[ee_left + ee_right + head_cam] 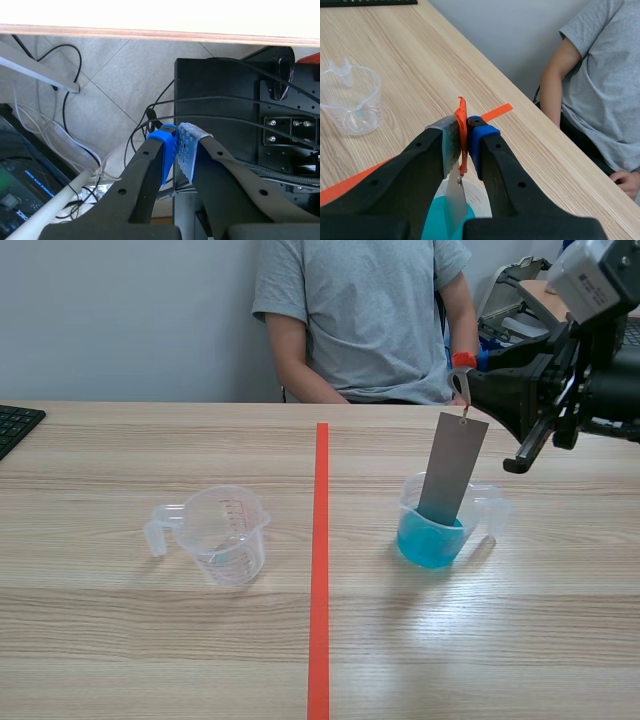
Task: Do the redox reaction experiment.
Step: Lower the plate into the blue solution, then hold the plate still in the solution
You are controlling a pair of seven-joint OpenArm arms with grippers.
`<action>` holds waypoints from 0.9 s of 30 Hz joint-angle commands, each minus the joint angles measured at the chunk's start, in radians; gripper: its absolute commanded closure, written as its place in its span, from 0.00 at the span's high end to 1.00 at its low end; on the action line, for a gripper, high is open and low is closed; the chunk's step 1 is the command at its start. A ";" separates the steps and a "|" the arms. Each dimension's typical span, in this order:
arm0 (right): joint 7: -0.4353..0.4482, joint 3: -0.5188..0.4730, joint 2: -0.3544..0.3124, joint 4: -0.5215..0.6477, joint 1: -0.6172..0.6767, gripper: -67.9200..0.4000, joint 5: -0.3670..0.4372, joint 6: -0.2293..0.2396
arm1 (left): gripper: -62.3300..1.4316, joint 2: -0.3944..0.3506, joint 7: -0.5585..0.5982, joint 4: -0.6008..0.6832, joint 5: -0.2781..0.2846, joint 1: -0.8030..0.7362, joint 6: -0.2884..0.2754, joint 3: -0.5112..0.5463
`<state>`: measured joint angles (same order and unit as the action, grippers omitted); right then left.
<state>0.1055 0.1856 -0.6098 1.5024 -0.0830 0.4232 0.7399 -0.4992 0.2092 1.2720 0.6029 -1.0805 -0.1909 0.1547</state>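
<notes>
A grey metal strip [452, 470] hangs tilted, its lower end dipped in blue liquid inside a clear measuring cup [435, 535] right of the tape line. My right gripper [470, 368] is raised above that cup, shut on an orange tag [462, 112] that carries the strip [454, 202]; in the right wrist view the gripper [464, 125] sits straight over the blue liquid [434, 226]. An empty clear measuring cup [225, 533] stands left of the line. My left gripper [176, 136] is shut on nothing, at about table level, and does not show in the scene view.
A person in a grey shirt [360, 310] sits across the table. A black keyboard [15, 425] lies at the far left edge. An orange-red tape line [320, 570] runs down the middle. The left wrist view holds floor cables [75, 100] and a black stand [225, 100].
</notes>
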 commanded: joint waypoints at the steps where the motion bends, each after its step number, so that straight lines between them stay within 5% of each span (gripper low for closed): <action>1: 0.036 0.003 -0.010 -0.007 -0.021 0.02 -0.002 0.006 | 0.08 0.006 0.007 0.011 0.000 -0.002 -0.005 -0.001; 14: 0.127 0.092 -0.010 -0.118 -0.063 0.02 -0.096 0.006 | 0.08 0.005 0.007 0.011 0.000 -0.002 -0.005 -0.001; 27: 0.130 0.107 0.007 -0.142 -0.064 0.02 -0.153 0.006 | 0.08 0.006 0.003 0.011 0.000 -0.002 -0.005 -0.001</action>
<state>0.2314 0.2966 -0.5926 1.3563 -0.1238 0.2741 0.7383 -0.4988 0.2058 1.2720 0.6029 -1.0801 -0.1913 0.1547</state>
